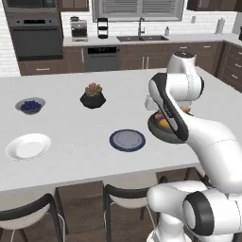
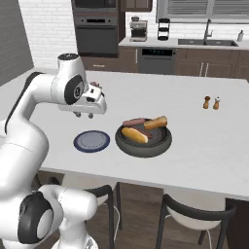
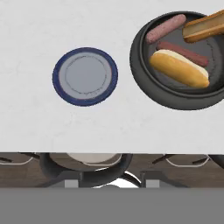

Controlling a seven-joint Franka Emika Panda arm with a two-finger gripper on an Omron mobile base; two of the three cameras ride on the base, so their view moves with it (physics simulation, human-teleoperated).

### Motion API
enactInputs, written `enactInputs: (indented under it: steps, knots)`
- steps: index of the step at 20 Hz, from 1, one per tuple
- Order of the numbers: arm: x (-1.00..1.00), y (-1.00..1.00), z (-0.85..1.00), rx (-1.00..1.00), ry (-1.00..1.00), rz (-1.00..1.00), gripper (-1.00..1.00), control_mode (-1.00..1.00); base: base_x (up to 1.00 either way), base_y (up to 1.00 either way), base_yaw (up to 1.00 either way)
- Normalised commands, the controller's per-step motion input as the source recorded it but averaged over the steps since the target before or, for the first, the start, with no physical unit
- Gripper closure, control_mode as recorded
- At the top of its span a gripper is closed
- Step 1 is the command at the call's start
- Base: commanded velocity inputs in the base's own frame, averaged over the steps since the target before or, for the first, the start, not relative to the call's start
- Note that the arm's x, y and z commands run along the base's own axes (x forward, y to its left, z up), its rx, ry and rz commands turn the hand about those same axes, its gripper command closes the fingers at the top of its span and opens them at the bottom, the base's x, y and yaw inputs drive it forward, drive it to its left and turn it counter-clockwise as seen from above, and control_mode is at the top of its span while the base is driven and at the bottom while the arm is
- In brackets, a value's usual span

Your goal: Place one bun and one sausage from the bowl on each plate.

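Two buns and two sausages lay in the dark bowl (image 2: 143, 138), which stood on the white bench (image 2: 194, 141) at 3 o'clock of the blue-rimmed plate (image 2: 91, 141), close beside it without touching. One bun (image 3: 179, 68) lay beside a dark sausage (image 3: 182, 53); a second bun (image 3: 204, 26) leaned on the rim; a paler sausage (image 3: 165, 28) lay at the bowl's 11 o'clock in the hand view. White plate (image 1: 28, 146): bare, well apart at the far left. Claw (image 2: 84, 115): hovered above the blue-rimmed plate, holding nothing, fingers spread wide apart. Also present: blueberry bowl (image 1: 30, 106), succulent pot (image 1: 92, 96), salt and pepper shakers (image 2: 211, 102).
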Motion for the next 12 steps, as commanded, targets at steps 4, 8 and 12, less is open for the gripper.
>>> enactInputs:
  steps: [4, 8, 12]
  knots:
    - [0.37, -0.34, -0.04, 0.09, 0.03, 0.0, -1.0, -1.0, 0.0, 0.0, 0.0]
    - [0.99, -0.94, -0.22, 0.28, 0.23, 0.0, -1.0, -1.0, 0.0, 0.0, 0.0]
    - [0.43, -0.48, -0.05, -0.04, 0.1, 0.02, -1.0, -1.0, 0.0, 0.0, 0.0]
